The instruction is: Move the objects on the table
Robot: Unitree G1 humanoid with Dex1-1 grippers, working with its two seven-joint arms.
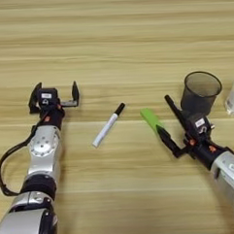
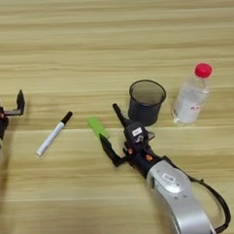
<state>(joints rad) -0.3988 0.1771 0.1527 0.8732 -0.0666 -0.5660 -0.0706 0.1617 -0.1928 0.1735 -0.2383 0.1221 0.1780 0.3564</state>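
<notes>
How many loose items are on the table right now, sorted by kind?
Bottles: 1, the clear bottle with red cap
Cups: 1, the black mesh cup
Markers: 1, the white marker with black cap
Blocks: 1, the green block, beside the open right hand
Total: 4
The left hand holds nothing.
</notes>
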